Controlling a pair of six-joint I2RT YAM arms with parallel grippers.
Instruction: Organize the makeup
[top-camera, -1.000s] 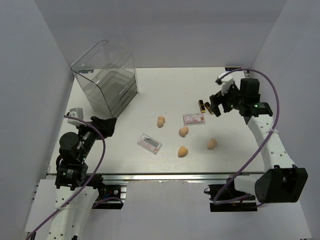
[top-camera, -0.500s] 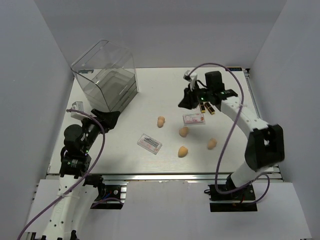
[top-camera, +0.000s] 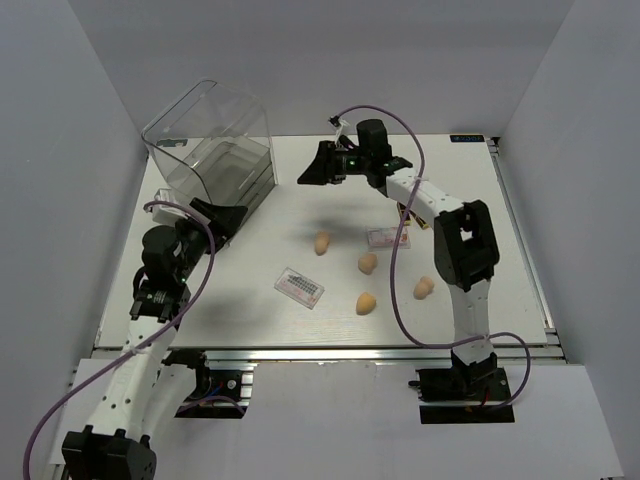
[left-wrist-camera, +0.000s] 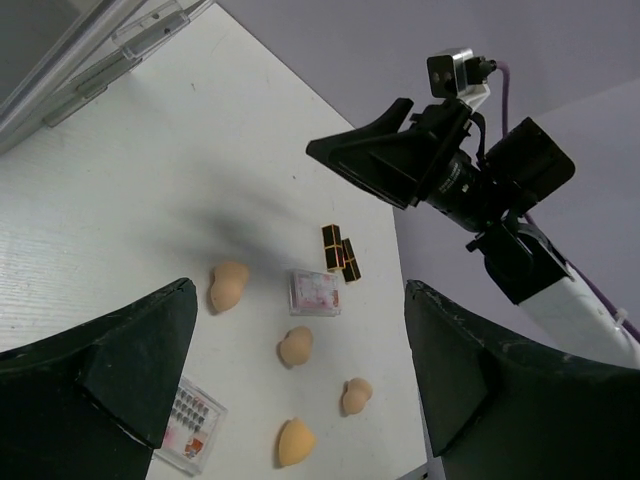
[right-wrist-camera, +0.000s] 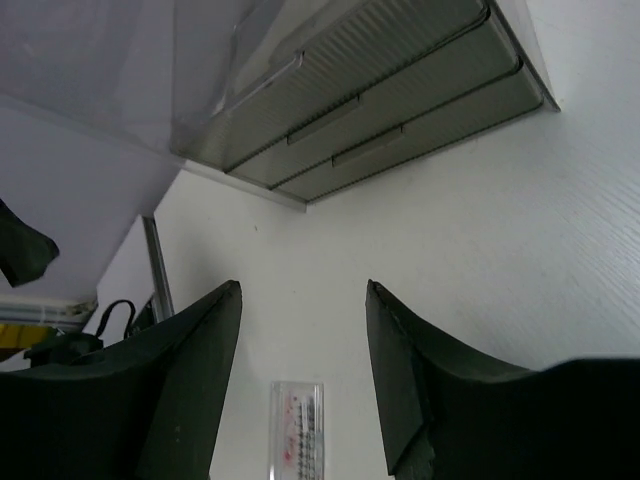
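One clear drawer box (top-camera: 215, 165) faces open right tool (top-camera: 310, 176)

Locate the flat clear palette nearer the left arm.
Top view: the flat clear rectangular palette lies left of centre, near the front edge of the white table, with a tan egg-shaped sponge nearest on its right.

no legible text, labels or numbers
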